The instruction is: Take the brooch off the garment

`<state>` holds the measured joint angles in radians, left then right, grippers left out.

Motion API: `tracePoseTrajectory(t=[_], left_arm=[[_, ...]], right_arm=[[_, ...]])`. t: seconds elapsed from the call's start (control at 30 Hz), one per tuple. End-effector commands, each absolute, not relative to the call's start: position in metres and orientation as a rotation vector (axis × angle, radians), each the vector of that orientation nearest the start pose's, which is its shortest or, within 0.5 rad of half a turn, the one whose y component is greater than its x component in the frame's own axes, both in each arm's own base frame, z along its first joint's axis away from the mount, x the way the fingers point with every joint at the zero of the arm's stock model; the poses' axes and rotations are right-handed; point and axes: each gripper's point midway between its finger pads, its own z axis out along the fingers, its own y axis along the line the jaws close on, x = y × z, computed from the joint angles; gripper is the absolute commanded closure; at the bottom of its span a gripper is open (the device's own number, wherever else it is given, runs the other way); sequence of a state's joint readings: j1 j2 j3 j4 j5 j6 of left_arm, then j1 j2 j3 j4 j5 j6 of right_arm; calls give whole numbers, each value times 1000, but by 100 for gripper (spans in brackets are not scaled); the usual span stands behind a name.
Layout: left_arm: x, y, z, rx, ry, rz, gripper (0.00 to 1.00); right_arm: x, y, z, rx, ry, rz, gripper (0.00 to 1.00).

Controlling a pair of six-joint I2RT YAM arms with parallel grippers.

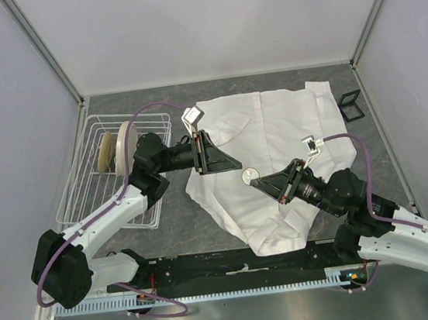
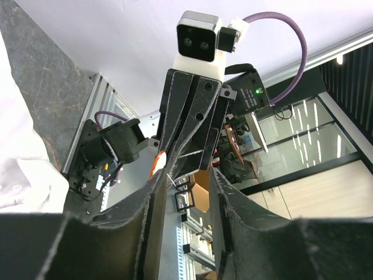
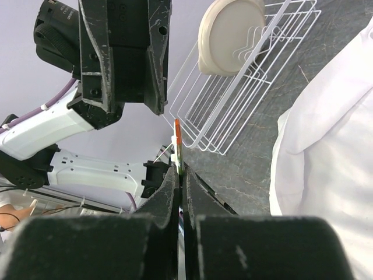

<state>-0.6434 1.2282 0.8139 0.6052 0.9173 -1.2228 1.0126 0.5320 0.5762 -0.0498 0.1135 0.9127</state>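
Right wrist view shows the right claw (image 3: 179, 175) clamped on the brooch (image 3: 177, 144), held edge-on over the white shirt (image 3: 326, 151), with the left claw (image 1: 236, 164) parted just beside it.

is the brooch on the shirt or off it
Off: the right gripper pinches the brooch edge-on, no shirt cloth around it.
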Motion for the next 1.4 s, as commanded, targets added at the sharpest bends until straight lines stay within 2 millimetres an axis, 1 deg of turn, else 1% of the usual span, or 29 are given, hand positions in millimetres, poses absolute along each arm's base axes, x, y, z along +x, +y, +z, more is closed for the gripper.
tracePoseTrajectory(t=[0.0,0.03,0.13,0.43,0.5,0.63,0.8,0.97,1.03,1.1,1.2,1.23,1.27,1.3,1.33,1.37], left_arm=[[161,-327,334,503,1797,-2061,57],[162,-327,330,499,1805,-2058,53],[161,-327,327,515,1808,-2051,51],[157,-330,326,580,1813,-2063,52],[156,-330,324,597,1817,-2067,53],[154,-330,326,614,1809,-2068,60],[152,-332,326,634,1808,-2071,64],[147,-334,332,681,1789,-2079,68],[147,-334,332,682,1789,-2080,73],[148,-335,331,674,1792,-2077,75],[148,-335,332,670,1791,-2074,81],[149,-335,332,670,1791,-2074,87],[149,-335,332,669,1796,-2073,90],[150,-335,332,663,1798,-2065,94],[151,-336,331,648,1826,-2059,98],[151,-336,330,652,1830,-2049,98]], right_arm=[[141,247,313,17,1710,1399,100],[141,246,315,14,1707,1401,100],[140,246,320,15,1695,1411,100],[139,250,328,-9,1683,1421,100],[140,250,329,-9,1680,1419,100],[140,251,330,-13,1681,1417,100],[139,253,331,-22,1681,1423,100],[139,254,331,-24,1684,1426,100],[139,254,332,-24,1681,1428,100],[139,254,331,-27,1686,1427,100],[138,257,328,-39,1700,1431,100],[137,257,329,-45,1702,1432,100],[137,259,327,-59,1713,1421,100],[137,258,317,-72,1762,1382,92],[138,255,321,-72,1770,1358,86],[139,253,319,-89,1786,1323,81]])
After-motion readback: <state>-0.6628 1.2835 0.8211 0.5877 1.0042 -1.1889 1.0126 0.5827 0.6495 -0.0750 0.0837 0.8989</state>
